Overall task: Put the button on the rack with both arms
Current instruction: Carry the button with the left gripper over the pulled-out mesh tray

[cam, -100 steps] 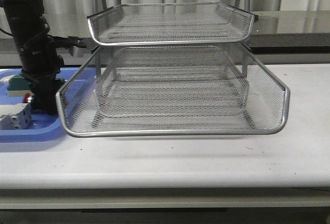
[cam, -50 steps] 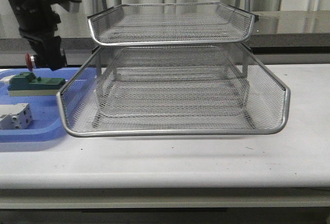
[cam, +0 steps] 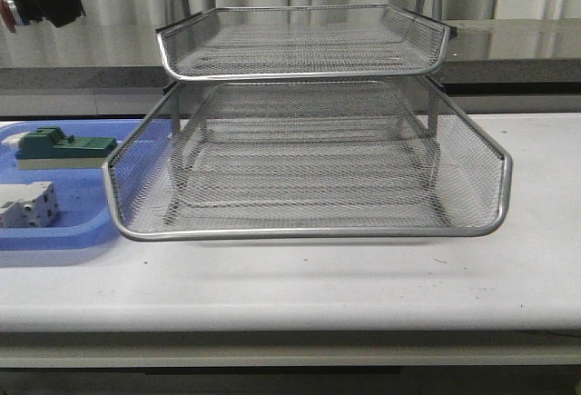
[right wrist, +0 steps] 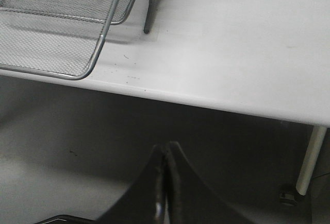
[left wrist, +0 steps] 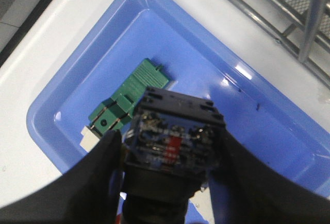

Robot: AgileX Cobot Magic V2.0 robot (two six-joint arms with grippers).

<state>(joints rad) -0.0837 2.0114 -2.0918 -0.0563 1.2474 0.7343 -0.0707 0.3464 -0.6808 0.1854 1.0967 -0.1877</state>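
Button point(left wrist: 172, 144) pinched in left tool point(left wrist: 165, 183) by its black body, likely light, rigid, smooth-sided; right tool point(right wrist: 166, 183) closed, empty.

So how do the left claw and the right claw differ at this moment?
The left claw is shut on the button, high above the blue tray; the right claw is shut on nothing. The left hangs over the table, while the right sits off its front edge, higher than the tabletop, clear of the rack. Both have dark fingers.
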